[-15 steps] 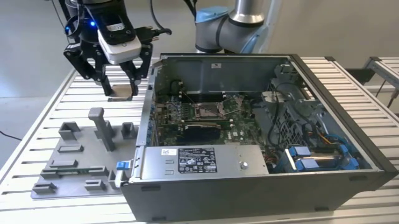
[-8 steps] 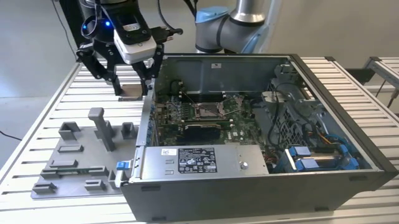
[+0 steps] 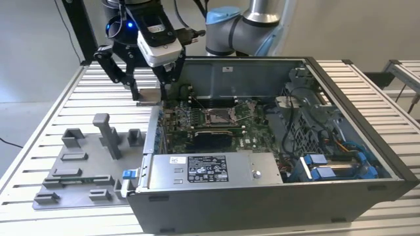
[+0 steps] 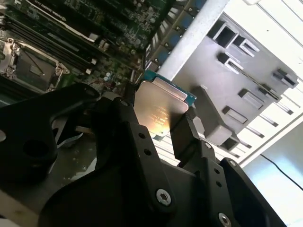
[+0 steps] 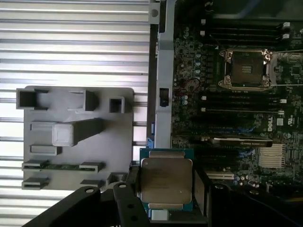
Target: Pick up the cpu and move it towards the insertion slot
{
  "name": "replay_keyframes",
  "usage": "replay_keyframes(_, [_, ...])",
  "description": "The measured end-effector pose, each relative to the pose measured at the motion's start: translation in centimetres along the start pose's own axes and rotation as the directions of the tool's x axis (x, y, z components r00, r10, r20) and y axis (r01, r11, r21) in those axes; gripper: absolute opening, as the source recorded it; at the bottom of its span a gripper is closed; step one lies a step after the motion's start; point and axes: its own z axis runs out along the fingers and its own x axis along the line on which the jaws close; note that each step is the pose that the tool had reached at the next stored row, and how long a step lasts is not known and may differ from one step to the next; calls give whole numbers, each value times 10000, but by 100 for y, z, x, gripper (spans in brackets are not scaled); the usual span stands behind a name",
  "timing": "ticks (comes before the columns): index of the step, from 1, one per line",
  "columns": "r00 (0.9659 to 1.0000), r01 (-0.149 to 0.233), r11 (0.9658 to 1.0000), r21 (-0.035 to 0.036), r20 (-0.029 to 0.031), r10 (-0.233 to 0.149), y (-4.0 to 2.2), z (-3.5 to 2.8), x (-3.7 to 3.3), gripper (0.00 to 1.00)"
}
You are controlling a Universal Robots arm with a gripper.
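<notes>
While the cpu (image 5: 165, 182) is sitting pinched by two opposite edges between the closed fingers of the gripper (image 3: 149, 94), silvery face towards the wrist, I am reading this as the carry step. It is hanging clear of the grey fixture (image 3: 78, 167), over the computer case's (image 3: 262, 196) wall near its far corner on the exterior view's left. The insertion slot (image 5: 246, 69) is lying well apart, mid-motherboard. I am judging the move calls for level travel inward over that wall. The chip's underside and the pad contact are hiding from me.
</notes>
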Motion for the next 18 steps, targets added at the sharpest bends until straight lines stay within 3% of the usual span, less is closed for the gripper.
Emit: replay_keyframes(18, [10000,0,10000,0,0,0,-6,-2,-642,0])
